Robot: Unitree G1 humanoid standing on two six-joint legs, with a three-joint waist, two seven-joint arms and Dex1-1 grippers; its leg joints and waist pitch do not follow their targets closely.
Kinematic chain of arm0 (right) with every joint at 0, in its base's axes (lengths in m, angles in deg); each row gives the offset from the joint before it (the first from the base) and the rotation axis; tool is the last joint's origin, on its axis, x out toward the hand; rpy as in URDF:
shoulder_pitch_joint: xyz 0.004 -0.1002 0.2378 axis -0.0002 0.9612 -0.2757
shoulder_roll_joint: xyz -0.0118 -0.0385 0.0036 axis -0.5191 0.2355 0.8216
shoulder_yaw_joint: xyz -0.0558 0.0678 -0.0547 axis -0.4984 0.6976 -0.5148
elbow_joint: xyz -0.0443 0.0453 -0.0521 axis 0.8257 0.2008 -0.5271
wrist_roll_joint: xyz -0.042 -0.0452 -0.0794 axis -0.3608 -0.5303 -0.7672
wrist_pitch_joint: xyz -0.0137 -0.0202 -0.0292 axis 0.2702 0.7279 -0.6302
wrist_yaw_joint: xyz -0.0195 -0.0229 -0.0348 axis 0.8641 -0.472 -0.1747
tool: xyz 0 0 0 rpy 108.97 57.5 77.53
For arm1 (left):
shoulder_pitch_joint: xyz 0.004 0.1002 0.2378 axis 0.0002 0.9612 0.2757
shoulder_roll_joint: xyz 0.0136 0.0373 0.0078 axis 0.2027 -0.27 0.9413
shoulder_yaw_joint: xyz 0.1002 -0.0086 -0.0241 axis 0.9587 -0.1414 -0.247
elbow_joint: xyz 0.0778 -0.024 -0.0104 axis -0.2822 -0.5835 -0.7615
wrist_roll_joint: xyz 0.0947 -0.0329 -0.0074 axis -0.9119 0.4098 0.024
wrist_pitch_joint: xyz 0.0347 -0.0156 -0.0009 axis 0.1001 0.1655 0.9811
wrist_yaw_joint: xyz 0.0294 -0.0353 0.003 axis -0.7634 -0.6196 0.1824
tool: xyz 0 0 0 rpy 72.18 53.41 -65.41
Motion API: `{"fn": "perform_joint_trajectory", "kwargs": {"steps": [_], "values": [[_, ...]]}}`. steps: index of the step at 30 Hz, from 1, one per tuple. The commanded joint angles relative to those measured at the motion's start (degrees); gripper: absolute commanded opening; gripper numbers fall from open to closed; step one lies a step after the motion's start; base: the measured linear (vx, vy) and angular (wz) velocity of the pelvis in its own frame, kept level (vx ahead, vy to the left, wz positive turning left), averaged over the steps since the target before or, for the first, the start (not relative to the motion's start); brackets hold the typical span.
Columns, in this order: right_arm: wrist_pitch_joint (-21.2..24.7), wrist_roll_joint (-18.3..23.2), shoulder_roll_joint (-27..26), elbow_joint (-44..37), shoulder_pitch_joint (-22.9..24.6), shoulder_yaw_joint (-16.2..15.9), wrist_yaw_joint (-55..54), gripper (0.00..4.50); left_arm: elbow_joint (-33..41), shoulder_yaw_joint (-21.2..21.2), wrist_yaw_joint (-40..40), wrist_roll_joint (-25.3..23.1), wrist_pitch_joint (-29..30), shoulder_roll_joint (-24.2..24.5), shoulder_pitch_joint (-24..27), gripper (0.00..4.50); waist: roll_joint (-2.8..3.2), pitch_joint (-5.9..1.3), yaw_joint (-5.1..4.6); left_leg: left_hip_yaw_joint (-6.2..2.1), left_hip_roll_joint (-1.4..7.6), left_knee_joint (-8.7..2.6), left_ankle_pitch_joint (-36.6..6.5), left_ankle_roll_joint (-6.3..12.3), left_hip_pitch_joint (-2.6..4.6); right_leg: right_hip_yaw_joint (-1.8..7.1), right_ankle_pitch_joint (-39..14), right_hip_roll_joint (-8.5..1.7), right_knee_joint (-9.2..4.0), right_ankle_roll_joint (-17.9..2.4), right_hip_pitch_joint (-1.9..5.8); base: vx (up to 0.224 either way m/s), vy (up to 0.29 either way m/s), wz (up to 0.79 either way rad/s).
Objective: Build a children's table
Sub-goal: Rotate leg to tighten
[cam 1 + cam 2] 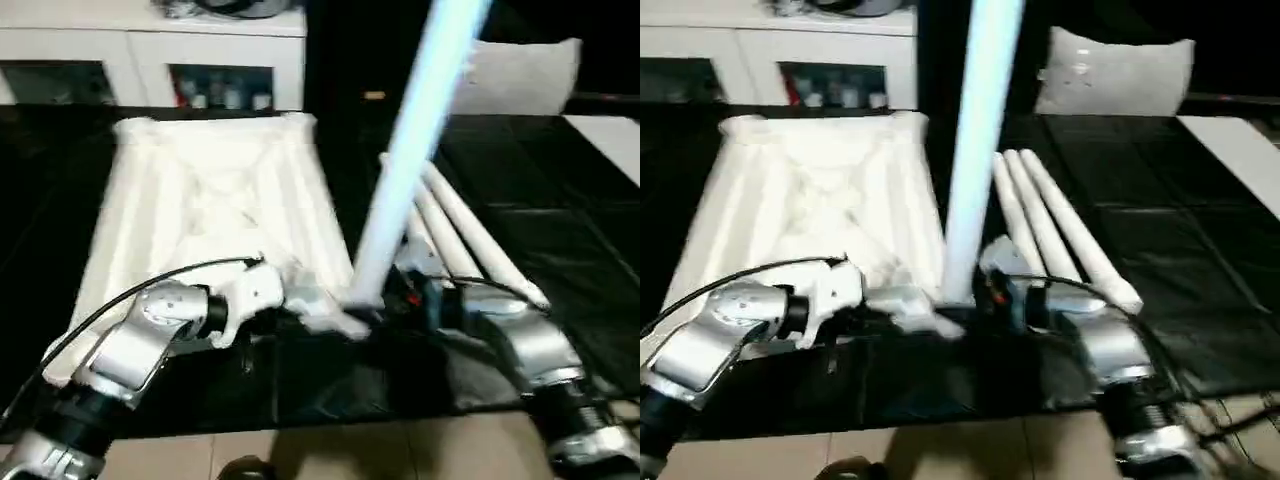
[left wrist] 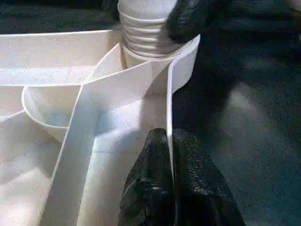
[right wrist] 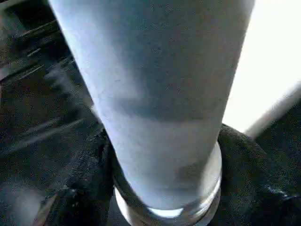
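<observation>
While the table top (image 1: 205, 205) lies upside down on the black work table (image 1: 560, 230), ribs facing up, the right gripper (image 1: 400, 292) holds one leg (image 1: 415, 140) nearly upright over the near right corner socket (image 2: 155, 70). The leg's long axis runs up and slightly away from the robot, leaning a little toward its right, with the ribbed foot end at the socket. In the left wrist view the ridged end of the leg sits at the mouth of the round socket, a black finger (image 2: 193, 19) of the right gripper pressed against it just above the rim. How deep it has gone in I cannot tell.

The left gripper (image 2: 171, 188) is clamped on the thin side wall of the table top, just beside that same corner, one finger on each face of the wall. It steadies the top from the robot's left, while the right arm is the one placed to push or turn the leg. I judge that the coming move depends on keeping the leg's axis in line with the socket, so the lean probably needs correcting as it goes down.

Three more legs (image 1: 1055, 225) lie side by side on the black cover, just right of the top, pointing away from the robot.

No brand, label or writing can be read anywhere.
</observation>
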Motion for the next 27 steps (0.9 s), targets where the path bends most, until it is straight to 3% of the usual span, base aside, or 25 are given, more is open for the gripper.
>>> {"fn": "perform_joint_trajectory", "kwargs": {"steps": [1, 3, 5, 7, 9, 11, 12, 15, 23, 27], "values": [[3.0, 0.1, -3.2, 2.5, -1.5, 1.4, -7.9, 2.72, 4.9, -0.9, 4.9, 1.5, 3.2, -3.4, 0.1, 0.0, 0.55, -3.0, -0.26, -3.85, 5.87, -5.13, -19.8, -3.89, 1.41, 3.44, -19.8, -6.79, -5.24, -11.0, 1.18, 0.0, 0.0, 0.0], [5.0, 0.6, -6.1, 3.6, -2.6, 3.1, -12.6, 2.72, 6.6, -1.9, 10.4, 0.0, 7.1, -6.5, 0.6, 0.0, 0.57, -3.05, -0.78, -3.9, 5.82, -5.15, -19.3, -3.79, 1.23, 3.45, -19.2, -6.7, -5.37, -10.3, 1.31, 0.0, 0.0, 0.0], [5.3, -0.2, -8.8, 4.9, -3.5, 3.5, -17.6, 2.72, 8.3, -2.8, 16.8, -2.1, 11.1, -11.3, 1.0, 0.0, 0.42, -2.93, -0.92, -3.43, 5.7, -4.82, -19.2, -3.27, 1.65, 3.74, -18.3, -6.56, -5.62, -10.3, 0.83, 0.0, 0.0, 0.0], [5.6, -0.7, -10.1, 5.3, -3.8, 3.9, -19.9, 2.72, 8.8, -2.9, 19.2, -2.8, 12.3, -13.1, 1.1, 0.0, 0.39, -3.05, -0.94, -3.45, 5.64, -4.7, -16.4, -2.27, 1.22, 3.74, -16.5, -6.67, -5.64, -10.3, 1.35, 0.0, 0.0, 0.0], [5.3, -2.3, -11.9, 6.2, -3.9, 3.9, -23.2, 2.72, 9.4, -2.5, 23.1, -3.6, 14.0, -16.1, 1.2, 0.0, 0.01, -3.16, -1.01, -3.24, 5.72, -4.67, -14.3, -1.4, 1.23, 3.7, -13.2, -6.39, -5.43, -10.5, 1.28, 0.0, 0.0, 0.0], [3.9, -3.9, -12.8, 7.2, -3.9, 3.7, -25.7, 2.72, 9.9, -1.8, 25.5, -4.2, 15.4, -17.8, 1.2, 0.0, 0.22, -3.32, -0.92, -3.09, 5.59, -4.56, -12.3, -0.38, 1.13, 3.59, -9.9, -6.32, -5.26, -10.9, 1.47, 0.0, 0.0, 0.0], [3.4, -3.6, -12.8, 7.5, -3.9, 4.2, -25.9, 3.07, 9.7, -1.7, 26.0, -4.6, 15.2, -17.8, 1.0, 0.0, -0.12, -3.38, -0.82, -3.02, 5.57, -4.5, -10.7, 0.41, 1.04, 3.51, -7.8, -6.37, -5.07, -11.1, 1.67, 0.0, 0.0, 0.0], [2.9, -2.9, -12.3, 7.6, -3.8, 5.1, -25.9, 3.44, 9.4, -1.8, 25.9, -5.3, 15.1, -16.9, 0.5, 0.0, 0.08, -3.37, -0.66, -2.92, 5.57, -4.44, -8.8, 2.17, 1.08, 3.32, -5.0, -6.29, -5.08, -11.4, 1.82, 0.0, 0.0, 0.0], [0.0, -3.7, -9.8, 6.0, -2.8, 4.8, -22.6, 4.17, 7.6, -2.3, 23.3, -6.1, 12.9, -12.5, -0.2, 0.0, 0.3, -3.35, -0.54, -3.01, 5.72, -4.7, -11.5, 0.66, 1.23, 3.26, -8.5, -6.35, -5.41, -10.5, 1.84, 0.0, 0.0, 0.0], [-1.1, -2.6, -7.5, 3.9, -1.8, 4.5, -18.3, 4.37, 6.0, -2.1, 20.8, -5.6, 10.5, -9.9, -0.3, 0.0, 0.6, -3.48, -0.34, -3.03, 5.78, -4.71, -11.2, 0.48, 1.22, 3.21, -6.8, -6.2, -5.2, -10.5, 1.91, 0.0, 0.0, 0.0]]}}
